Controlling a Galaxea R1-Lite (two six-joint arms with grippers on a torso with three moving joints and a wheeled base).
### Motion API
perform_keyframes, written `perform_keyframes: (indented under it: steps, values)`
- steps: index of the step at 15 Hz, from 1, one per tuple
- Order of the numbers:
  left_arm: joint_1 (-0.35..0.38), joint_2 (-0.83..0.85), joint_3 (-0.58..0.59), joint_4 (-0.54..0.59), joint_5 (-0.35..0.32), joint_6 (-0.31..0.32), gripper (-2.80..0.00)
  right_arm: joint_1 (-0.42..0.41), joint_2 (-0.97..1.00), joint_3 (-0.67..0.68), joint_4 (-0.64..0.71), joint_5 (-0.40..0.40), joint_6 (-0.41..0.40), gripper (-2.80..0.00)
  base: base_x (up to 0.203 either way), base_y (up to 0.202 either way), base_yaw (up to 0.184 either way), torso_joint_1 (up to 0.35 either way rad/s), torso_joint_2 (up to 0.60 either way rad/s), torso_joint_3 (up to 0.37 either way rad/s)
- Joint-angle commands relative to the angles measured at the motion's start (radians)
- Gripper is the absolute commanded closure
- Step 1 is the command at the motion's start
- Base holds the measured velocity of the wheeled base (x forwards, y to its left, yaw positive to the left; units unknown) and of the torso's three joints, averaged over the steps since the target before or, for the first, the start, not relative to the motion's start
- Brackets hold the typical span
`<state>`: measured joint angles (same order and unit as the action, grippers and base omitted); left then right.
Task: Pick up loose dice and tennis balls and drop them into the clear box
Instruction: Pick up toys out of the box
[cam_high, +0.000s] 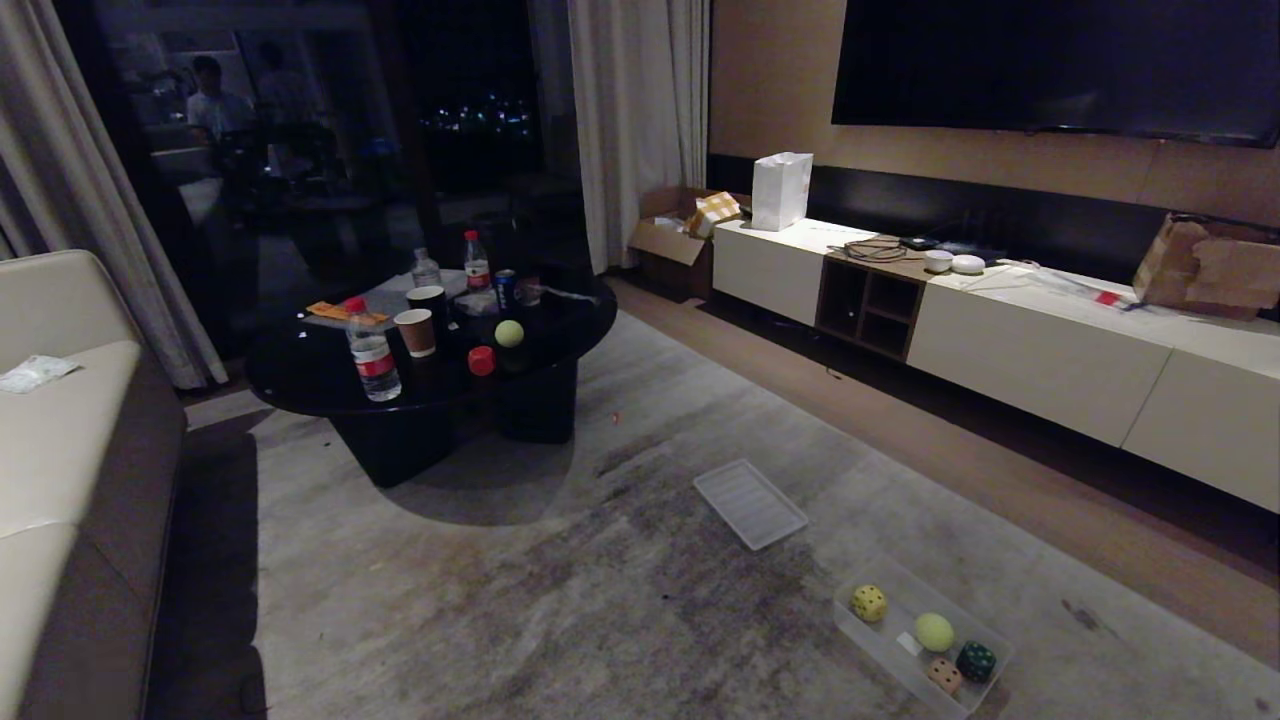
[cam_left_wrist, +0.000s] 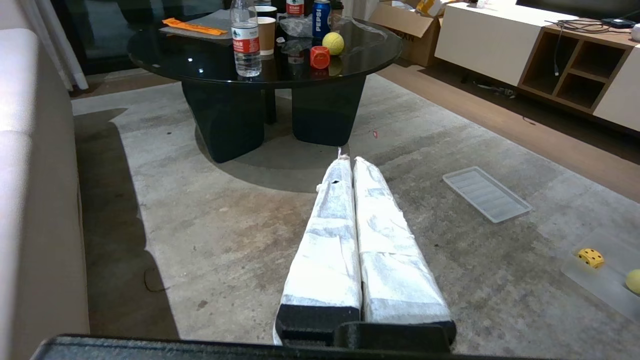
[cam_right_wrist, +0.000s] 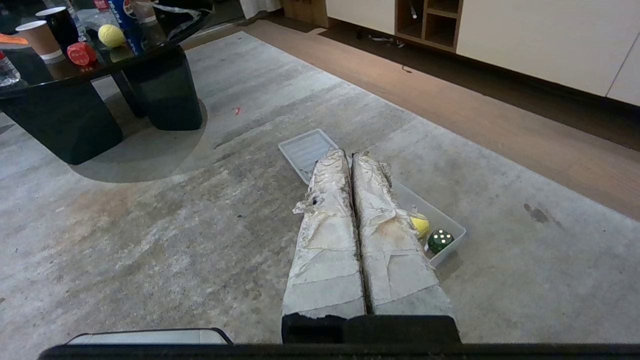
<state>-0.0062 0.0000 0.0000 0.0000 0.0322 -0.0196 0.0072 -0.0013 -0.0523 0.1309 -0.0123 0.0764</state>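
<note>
**On the rug: box part-filled, both grippers empty**

Above the rug, the left gripper (cam_left_wrist: 352, 161) and right gripper (cam_right_wrist: 349, 152) point steeply down, fingers pressed together, holding nothing. The clear box (cam_high: 868, 645) lies diagonally, holding three dice and one ball; red die (cam_high: 481, 361) and tennis ball (cam_high: 509, 333) sit on the black table (cam_high: 300, 370).

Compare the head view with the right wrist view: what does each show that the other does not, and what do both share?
Head view only: the yellow die and pinkish-brown die in the clear box, the sofa, the TV.
Right wrist view only: the right gripper, shut, empty.
Both: the green die, the table's red die and tennis ball, the ribbed panel.
</note>
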Motion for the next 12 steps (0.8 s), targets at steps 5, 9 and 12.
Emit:
perform_keyframes:
  steps: [5,9,12]
  values:
    - [0.000,0.002,0.002,0.000,0.005,-0.014,0.00,0.000,0.001,0.000,0.000,0.002,0.002,0.00,0.037,0.000,0.000,0.000,0.00,0.004]
    - [0.000,0.002,0.002,0.000,0.005,-0.017,0.00,0.000,0.001,0.000,0.000,0.002,0.000,0.00,0.187,0.000,0.001,0.004,0.00,0.002]
    - [0.000,0.002,0.002,0.000,0.006,-0.022,0.00,0.000,0.001,0.000,0.000,0.002,0.000,0.00,0.182,0.000,-0.001,0.000,0.00,0.002]
